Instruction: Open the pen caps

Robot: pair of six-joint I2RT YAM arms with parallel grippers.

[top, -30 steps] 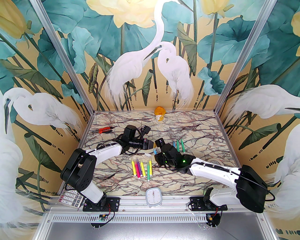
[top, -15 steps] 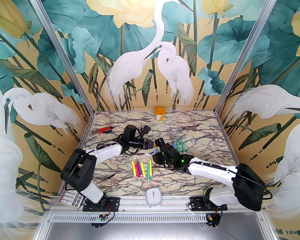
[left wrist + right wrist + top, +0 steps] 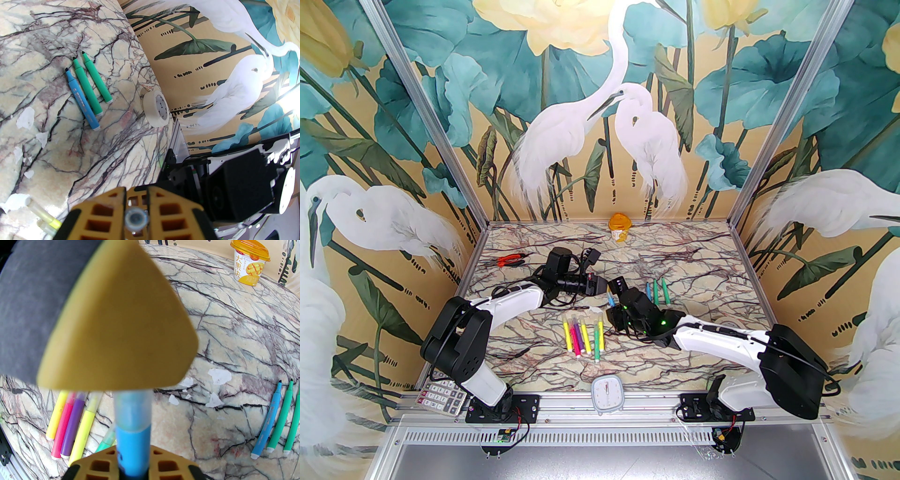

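A blue pen [image 3: 610, 298] hangs above the table between my two grippers. My right gripper [image 3: 133, 458] is shut on its blue body [image 3: 133, 441]. Its clear pen cap [image 3: 132, 407] still sits over the tip and runs under the left gripper's yellow finger [image 3: 117, 333]. My left gripper [image 3: 137, 194] is shut on that cap, whose round end [image 3: 136, 219] shows between the fingers. Several capped pens [image 3: 583, 335] lie in a row near the middle. One blue and two green uncapped pens [image 3: 88, 91] lie together to the right [image 3: 658, 290].
Orange pliers [image 3: 511, 259] lie at the back left and a yellow cup [image 3: 620, 226] stands at the back edge. A tape roll [image 3: 157, 109] sits near the right wall. A white timer [image 3: 607, 394] and a calculator [image 3: 440, 398] rest at the front rail.
My left gripper has drawn back to the left, so more of the blue pen shows between the grippers. The right arm has shifted slightly left.
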